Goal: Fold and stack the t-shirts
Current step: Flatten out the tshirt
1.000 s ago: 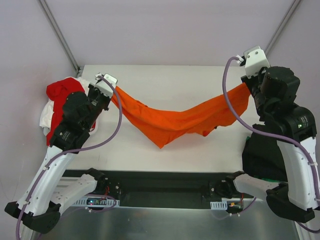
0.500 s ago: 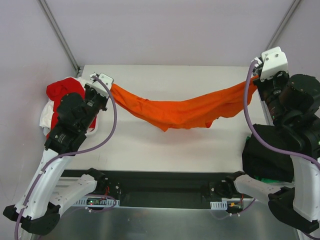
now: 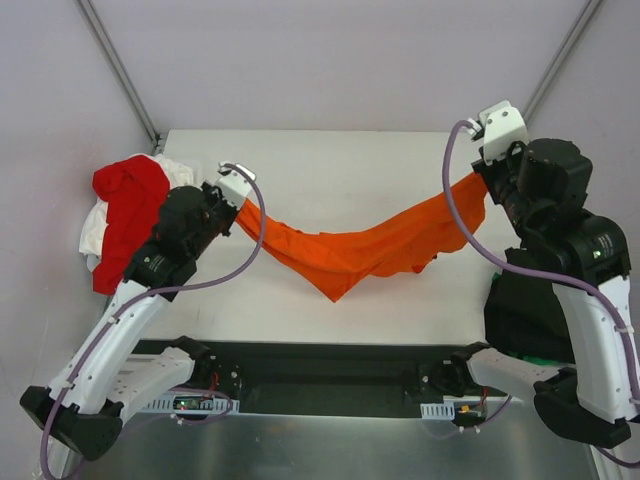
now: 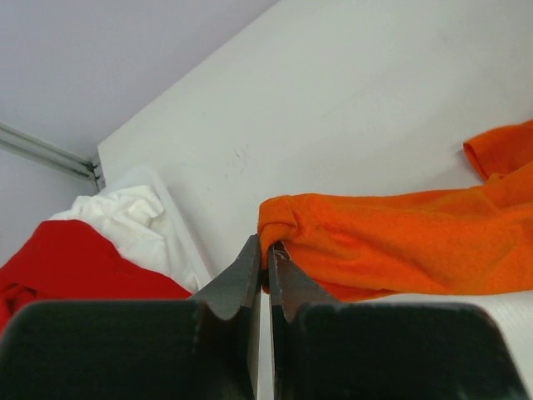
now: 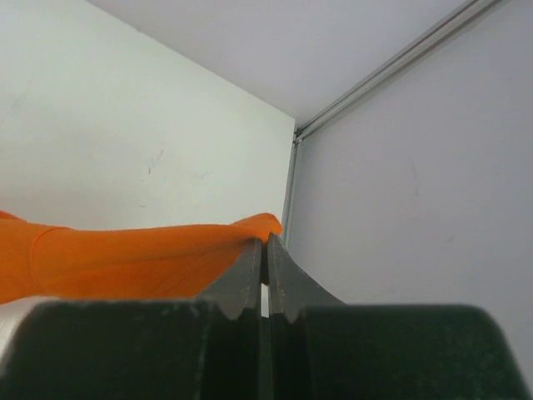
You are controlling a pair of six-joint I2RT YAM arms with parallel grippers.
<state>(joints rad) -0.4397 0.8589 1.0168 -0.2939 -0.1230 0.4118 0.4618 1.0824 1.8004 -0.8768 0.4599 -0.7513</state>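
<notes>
The orange t-shirt (image 3: 360, 245) hangs in a sagging V between my two grippers above the white table (image 3: 330, 160). My left gripper (image 3: 237, 203) is shut on its left end; the left wrist view shows the jaws pinching a bunched orange fold (image 4: 287, 221). My right gripper (image 3: 482, 182) is shut on its right end; the right wrist view shows the cloth (image 5: 141, 254) stretching left from the closed jaws. A red t-shirt (image 3: 125, 205) lies heaped on a white t-shirt (image 3: 92, 235) at the table's left edge. A black t-shirt (image 3: 525, 315) lies at the right, under my right arm.
Purple walls with metal frame bars (image 3: 120, 70) close in the table at the back and sides. The table's near edge meets a black rail (image 3: 320, 365) between the arm bases.
Both grippers have moved inward again after pulling apart half a second ago. The orange shirt, which had been stretched nearly flat, now sags into a deep V as it did a second ago.
</notes>
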